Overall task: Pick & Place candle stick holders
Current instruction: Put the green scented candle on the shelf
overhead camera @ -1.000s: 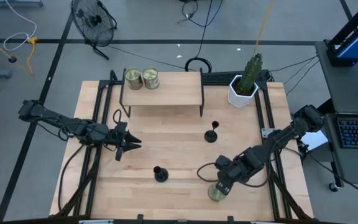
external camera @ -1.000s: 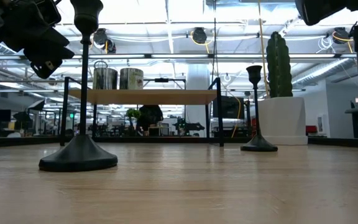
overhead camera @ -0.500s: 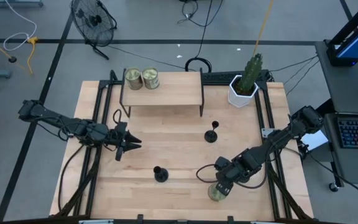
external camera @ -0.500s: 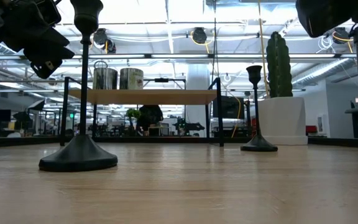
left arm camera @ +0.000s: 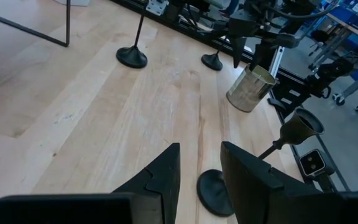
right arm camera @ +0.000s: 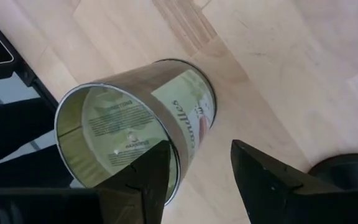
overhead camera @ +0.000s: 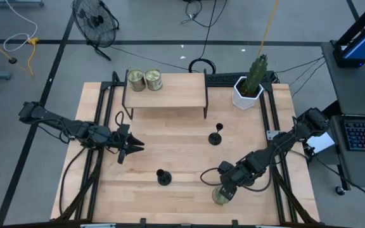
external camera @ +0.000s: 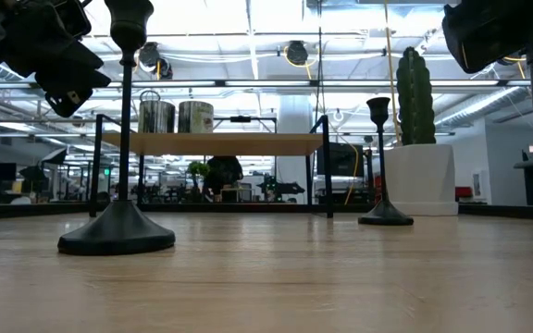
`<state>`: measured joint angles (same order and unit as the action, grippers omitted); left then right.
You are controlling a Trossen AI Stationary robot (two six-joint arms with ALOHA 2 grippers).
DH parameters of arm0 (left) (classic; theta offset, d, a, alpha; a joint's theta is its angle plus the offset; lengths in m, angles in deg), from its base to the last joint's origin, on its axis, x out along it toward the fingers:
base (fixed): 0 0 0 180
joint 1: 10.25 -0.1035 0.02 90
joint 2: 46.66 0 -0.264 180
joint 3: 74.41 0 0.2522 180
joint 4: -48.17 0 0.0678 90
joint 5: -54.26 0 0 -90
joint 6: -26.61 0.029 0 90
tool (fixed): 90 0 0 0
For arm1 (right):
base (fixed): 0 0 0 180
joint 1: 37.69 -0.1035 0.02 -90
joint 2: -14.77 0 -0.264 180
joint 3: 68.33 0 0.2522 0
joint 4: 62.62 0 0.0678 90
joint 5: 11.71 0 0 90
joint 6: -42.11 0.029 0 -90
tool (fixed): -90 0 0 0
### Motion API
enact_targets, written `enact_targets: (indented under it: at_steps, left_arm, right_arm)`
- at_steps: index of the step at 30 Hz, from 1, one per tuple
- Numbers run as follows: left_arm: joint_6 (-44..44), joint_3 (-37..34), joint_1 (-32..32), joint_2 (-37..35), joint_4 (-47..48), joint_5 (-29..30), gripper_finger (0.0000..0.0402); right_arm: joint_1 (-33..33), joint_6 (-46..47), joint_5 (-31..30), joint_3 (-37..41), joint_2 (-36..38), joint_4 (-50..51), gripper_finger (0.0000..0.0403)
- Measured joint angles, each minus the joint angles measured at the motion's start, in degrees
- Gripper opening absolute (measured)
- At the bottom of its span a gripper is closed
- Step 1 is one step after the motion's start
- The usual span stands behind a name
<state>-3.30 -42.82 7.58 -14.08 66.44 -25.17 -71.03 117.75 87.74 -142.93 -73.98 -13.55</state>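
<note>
Wooden tabletop (overhead camera: 182, 158): right gripper (overhead camera: 224, 190) is creeping lower over an open tin (overhead camera: 220, 197) at 5 o'clock, fingers apart around its rim, not on a candle holder (overhead camera: 215, 135); left gripper (overhead camera: 134, 145) is idling at 9 o'clock, fingers apart.

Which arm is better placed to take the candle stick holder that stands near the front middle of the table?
Left. The left tool is open and points toward that holder, with nothing between; the right tool hangs over a tin.
</note>
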Motion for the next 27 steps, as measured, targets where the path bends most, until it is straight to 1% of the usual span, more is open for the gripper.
enact_targets:
  at_steps: [3,14,17,22,27]
  left_arm:
    - [0.0,0.0,0.0,0.0,0.0,0.0,0.012]
    - [0.0,0.0,0.0,0.0,0.0,0.0,0.012]
    - [0.0,0.0,0.0,0.0,0.0,0.0,0.012]
    - [0.0,0.0,0.0,0.0,0.0,0.0,0.012]
    - [0.0,0.0,0.0,0.0,0.0,0.0,0.012]
  right_arm:
    - [0.0,0.0,1.4,0.0,0.0,0.0,0.0162]
    - [0.0,0.2,1.9,0.0,0.0,-0.2,0.0159]
    - [0.0,1.4,2.6,0.0,0.0,0.1,0.0157]
    - [0.0,2.4,2.6,0.0,0.0,0.1,0.0146]
    - [0.0,2.8,2.7,0.0,0.0,0.0,0.012]
